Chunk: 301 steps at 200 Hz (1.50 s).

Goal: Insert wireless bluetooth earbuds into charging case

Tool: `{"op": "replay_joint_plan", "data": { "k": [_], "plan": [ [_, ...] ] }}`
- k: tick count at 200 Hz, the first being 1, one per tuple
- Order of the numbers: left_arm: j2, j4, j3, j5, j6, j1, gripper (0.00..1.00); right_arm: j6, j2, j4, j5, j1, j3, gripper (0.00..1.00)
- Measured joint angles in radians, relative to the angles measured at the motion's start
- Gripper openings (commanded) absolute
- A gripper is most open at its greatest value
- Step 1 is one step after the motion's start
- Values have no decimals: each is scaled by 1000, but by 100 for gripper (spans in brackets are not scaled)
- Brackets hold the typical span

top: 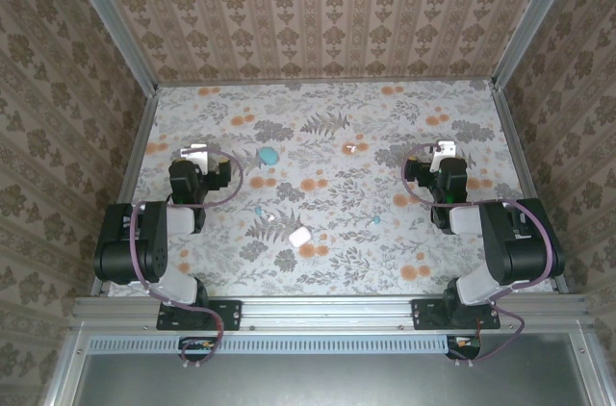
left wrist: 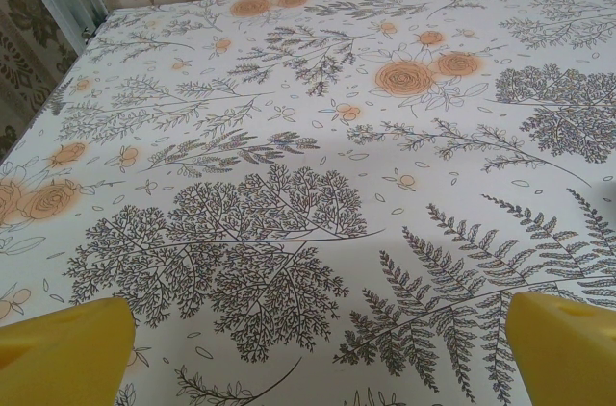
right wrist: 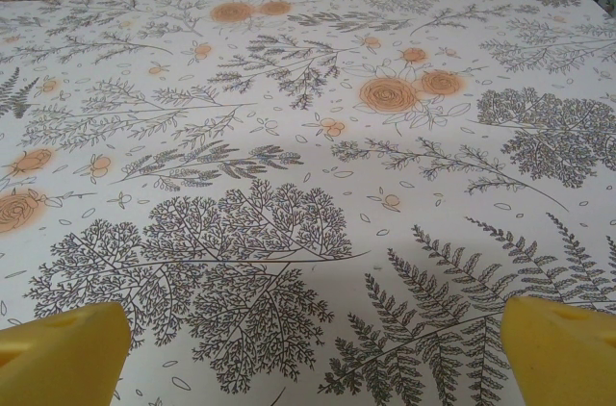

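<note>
Both grippers are hanging with fingers spread wide, gripping nothing. The left gripper point(top: 197, 152) is sitting well to the far left of the white case point(top: 299, 235) and the right gripper point(top: 444, 150) well to its far right. Each wrist camera is showing yellow fingertips point(left wrist: 67, 348) apart over the bare table point(top: 337, 271). The earbuds are lying loose: one teal earbud point(top: 258, 209) just far-left of the white case, a second teal earbud point(top: 377, 218) to its right, and a pale earbud point(top: 349, 147) farther back and right. A teal case point(top: 267, 154) is lying beyond the white case, its long axis running roughly left to right. The earbuds are too small to be showing their long axis or which way they are pointing, and that is looking like the main risk. A pinch across the wrong axis could be squirting one away or seating it backwards. Whether either lid is standing open cannot be told.
</note>
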Motion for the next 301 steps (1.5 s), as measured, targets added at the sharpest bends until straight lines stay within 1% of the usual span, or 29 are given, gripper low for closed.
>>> {"op": "replay_joint_plan", "data": {
  "k": [77, 95, 113, 124, 139, 167, 187, 198, 212, 230, 248, 277, 301],
  "plan": [
    [-3, -4, 0, 13, 0, 10, 100, 0, 0, 0, 0, 0, 0, 100],
    [-48, -62, 1, 13, -1, 10, 100, 0, 0, 0, -3, 0, 0, 100],
    [-139, -183, 26, 1, -19, 10, 100, -7, -16, -31, -20, 0, 3, 100],
    [-188, -254, 54, -8, -42, 10, 100, -6, -48, -103, -26, 2, 23, 100],
    [-257, -371, 103, -24, -85, 11, 100, 8, -110, -257, -26, 4, 92, 100],
    [-378, -655, 205, -45, -188, 25, 100, 93, -203, -563, -30, 8, 299, 100],
    [-438, -883, 284, -27, -251, 41, 100, 147, -222, -790, -30, 31, 447, 100],
    [-462, -1003, 317, -2, -277, 43, 100, 160, -221, -925, -23, 77, 520, 100],
    [-491, -1144, 341, 32, -311, 43, 100, 173, -211, -1083, -10, 179, 595, 100],
    [-533, -1302, 344, 77, -352, 42, 100, 204, -179, -1246, -2, 366, 658, 100],
    [-571, -1413, 344, 112, -390, 26, 100, 247, -121, -1353, -28, 549, 689, 100],
    [-618, -1506, 344, 147, -446, -66, 100, 306, 48, -1476, -72, 797, 773, 100],
    [-617, -1544, 344, 156, -471, -172, 100, 320, 195, -1542, -85, 945, 888, 100]
  ]
}}
